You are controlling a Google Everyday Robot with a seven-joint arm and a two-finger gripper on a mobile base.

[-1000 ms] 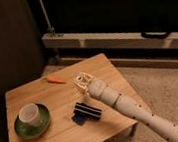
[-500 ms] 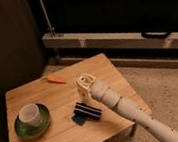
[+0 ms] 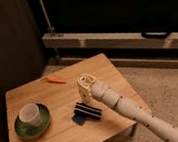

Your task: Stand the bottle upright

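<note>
Since a second ago only the arm [image 3: 134, 110] has crept slightly toward the middle of the surface [image 3: 57, 136]. Its gripper [image 3: 86, 82] hovers above the striped block [image 3: 87, 110], right of the cup [image 3: 29, 114]. The bottle appears held there, apparently upright; the grip itself I cannot tell.

Dim, warm-toned scene, soft throughout with no crisp edges. The wooden bench [image 3: 52, 137] is the brightest surface, evenly lit from above; the gripper [image 3: 86, 84], over the bench's middle, appears pale and slightly washed out. A soft shadow lies below and left of the jaws, around the black striped block [image 3: 87, 111]. Left of the jaws, the white cup [image 3: 29, 115] glares mildly on its green saucer [image 3: 21, 130]. Behind the jaws, the shelving [image 3: 117, 38] sinks into near-black.
</note>
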